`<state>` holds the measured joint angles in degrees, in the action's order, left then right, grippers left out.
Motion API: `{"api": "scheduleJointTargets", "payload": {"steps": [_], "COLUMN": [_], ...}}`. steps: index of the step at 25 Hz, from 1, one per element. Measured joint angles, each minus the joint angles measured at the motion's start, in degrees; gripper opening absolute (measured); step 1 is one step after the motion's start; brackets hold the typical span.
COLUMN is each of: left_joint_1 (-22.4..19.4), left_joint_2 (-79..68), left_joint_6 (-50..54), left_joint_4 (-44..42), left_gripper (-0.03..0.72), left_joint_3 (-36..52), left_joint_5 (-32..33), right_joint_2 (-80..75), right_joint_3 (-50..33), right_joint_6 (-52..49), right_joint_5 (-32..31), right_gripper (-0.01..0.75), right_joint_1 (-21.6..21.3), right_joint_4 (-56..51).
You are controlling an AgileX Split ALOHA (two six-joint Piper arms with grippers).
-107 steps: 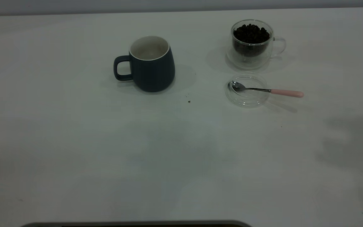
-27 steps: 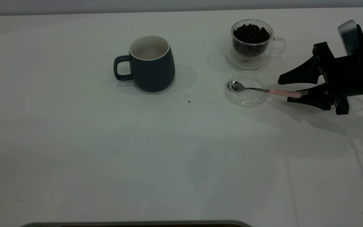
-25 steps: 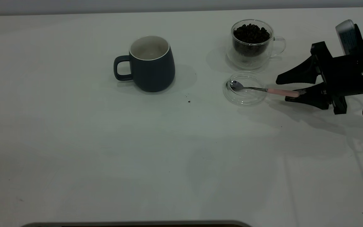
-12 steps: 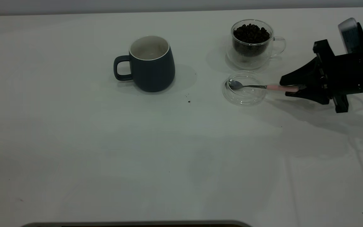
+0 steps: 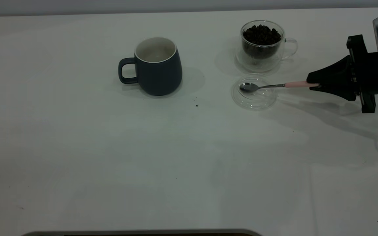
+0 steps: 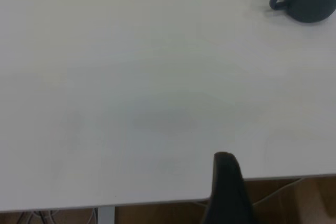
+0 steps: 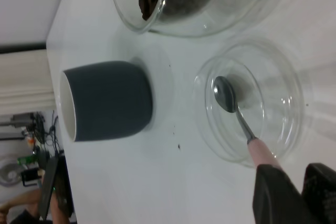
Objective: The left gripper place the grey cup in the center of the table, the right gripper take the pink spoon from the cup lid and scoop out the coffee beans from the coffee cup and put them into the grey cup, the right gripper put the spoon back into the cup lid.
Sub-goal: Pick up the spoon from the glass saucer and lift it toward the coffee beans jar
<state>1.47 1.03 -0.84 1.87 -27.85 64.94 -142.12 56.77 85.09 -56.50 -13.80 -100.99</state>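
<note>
Your right gripper pinches the smooth pink end of the pink spoon, its shiny round bowl just over the clear glass cup lid, by the coffee cup of dark coffee beans.

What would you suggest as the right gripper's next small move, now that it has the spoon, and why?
Probably carry it toward the coffee cup. The right gripper is shut on the pink spoon at its handle, its bowl is raised over the cup lid, and the coffee beans are unscooped.
</note>
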Motion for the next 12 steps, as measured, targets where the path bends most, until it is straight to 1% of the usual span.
{"api": "scheduleJointTargets", "payload": {"steps": [7, 12], "left_joint_1": [0.00, 0.00], "left_joint_2": [0.00, 0.00], "left_joint_6": [0.00, 0.00], "left_joint_4": [0.00, 0.00], "left_gripper": [0.565, 0.565], "left_joint_3": [0.00, 0.00], "left_joint_5": [0.00, 0.00], "right_joint_2": [0.69, 5.28], "right_joint_3": [0.00, 0.00], "right_joint_6": [0.13, 0.17], "right_joint_5": [-2.70, -3.39], "right_gripper": [0.114, 0.114], "right_joint_1": [-1.62, -2.25], "right_joint_4": [3.42, 5.32]}}
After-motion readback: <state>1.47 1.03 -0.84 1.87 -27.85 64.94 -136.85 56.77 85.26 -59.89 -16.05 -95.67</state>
